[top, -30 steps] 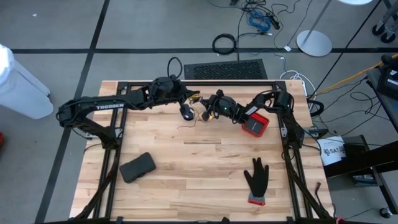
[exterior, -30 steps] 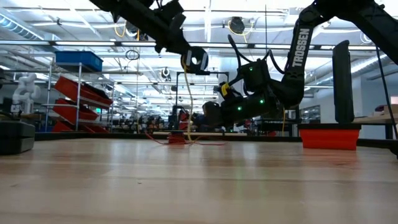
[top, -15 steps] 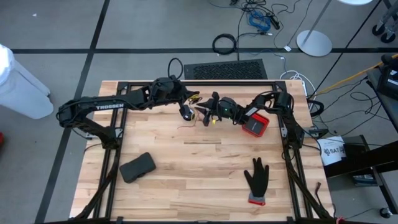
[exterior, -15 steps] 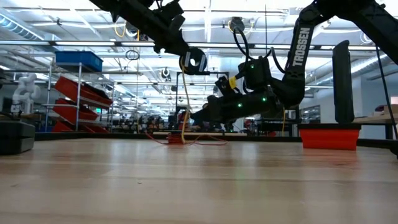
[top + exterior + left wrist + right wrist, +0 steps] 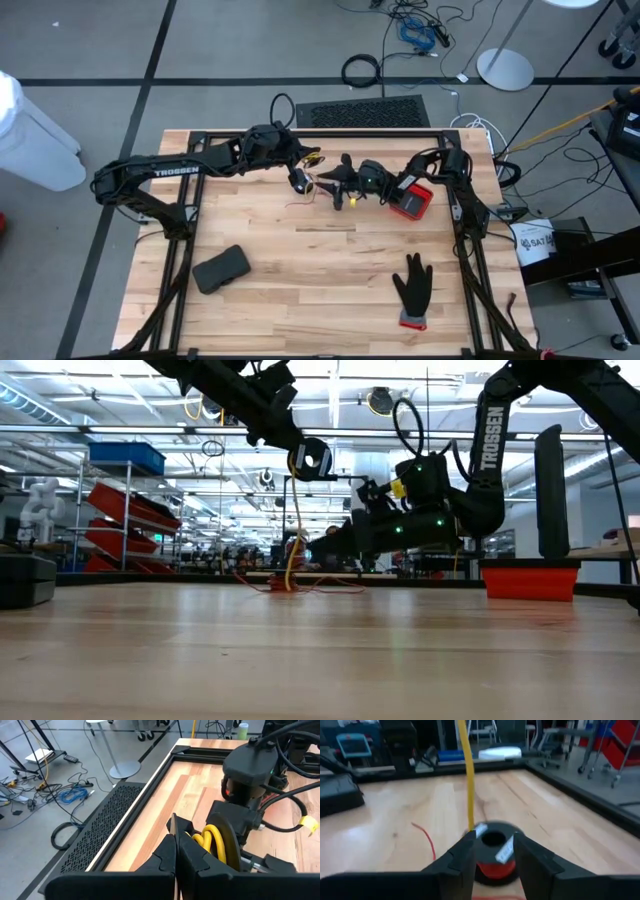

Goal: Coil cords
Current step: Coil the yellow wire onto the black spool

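Wooden surface (image 5: 320,270) fills frame centre. Left gripper (image 5: 299,181), upper centre, jaws closed on black spool (image 5: 312,459) wound with yellow cord (image 5: 293,530), held above surface. Right gripper (image 5: 325,182) just right of it, jaws parted, short of red-cord spool (image 5: 492,851) without gripping. Red cord (image 5: 426,841) trails on surface, upper centre.

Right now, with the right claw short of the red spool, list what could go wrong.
1. The yellow cord hangs from the raised spool in the shut left claw, just beyond the open right claw. Moving forward could snag it.
2. The red spool sits loose on the table beyond the jaws. An uneven approach might push it away.
3. The loose red cord lies near the yellow one and could tangle when lifted.
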Available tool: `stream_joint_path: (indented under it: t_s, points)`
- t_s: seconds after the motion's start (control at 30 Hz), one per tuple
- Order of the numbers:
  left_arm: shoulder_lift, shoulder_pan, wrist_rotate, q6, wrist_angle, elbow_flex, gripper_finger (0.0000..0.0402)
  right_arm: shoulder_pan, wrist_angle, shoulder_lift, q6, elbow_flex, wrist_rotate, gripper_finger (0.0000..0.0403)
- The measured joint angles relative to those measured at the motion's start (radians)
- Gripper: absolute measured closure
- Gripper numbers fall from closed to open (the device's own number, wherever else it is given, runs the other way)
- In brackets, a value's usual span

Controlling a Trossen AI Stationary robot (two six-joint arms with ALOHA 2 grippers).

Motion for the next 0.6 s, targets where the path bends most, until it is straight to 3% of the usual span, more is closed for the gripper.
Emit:
stream_joint_path:
  t_s: [0.3, 0.6]
  points:
    - [0.0, -0.002, 0.0, 0.0, 0.003, 0.0, 0.0401, 0.027, -0.041, 0.0, 0.01, 0.074, -0.074, 0.025]
    - [0.0, -0.007, 0.0, 0.0, 0.002, 0.0, 0.0401, 0.027, -0.117, 0.0, -0.021, 0.138, -0.021, 0.028]
